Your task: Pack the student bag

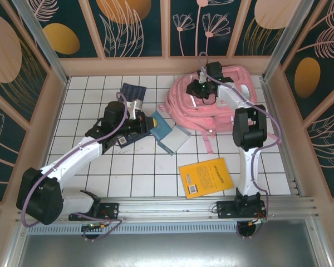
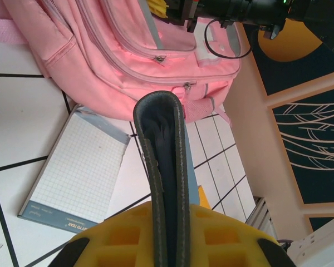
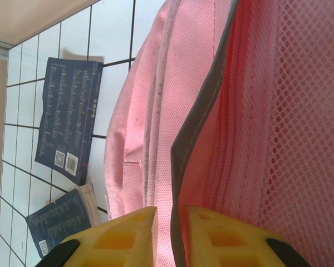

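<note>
The student bag (image 1: pixel 211 103) is a big pink backpack lying at the back right of the tiled table; it also appears in the left wrist view (image 2: pixel 128 50). At the bag's top, my right gripper (image 1: pixel 203 89) has its yellow jaws (image 3: pixel 172 214) around a pink fabric edge with grey trim (image 3: pixel 197 128). My left gripper (image 1: pixel 150 120) is at mid-table, left of the bag. It (image 2: pixel 172 222) is shut on a dark blue folder (image 2: pixel 161 144) with grey stitched edges, held upright and seen edge-on.
A graph-paper pad (image 1: pixel 175 139) (image 2: pixel 78 172) lies beside the left gripper. Two dark blue booklets (image 1: pixel 132 92) (image 1: pixel 125 139) lie further left. A yellow book (image 1: pixel 206 177) lies front right. Wooden walls ring the table.
</note>
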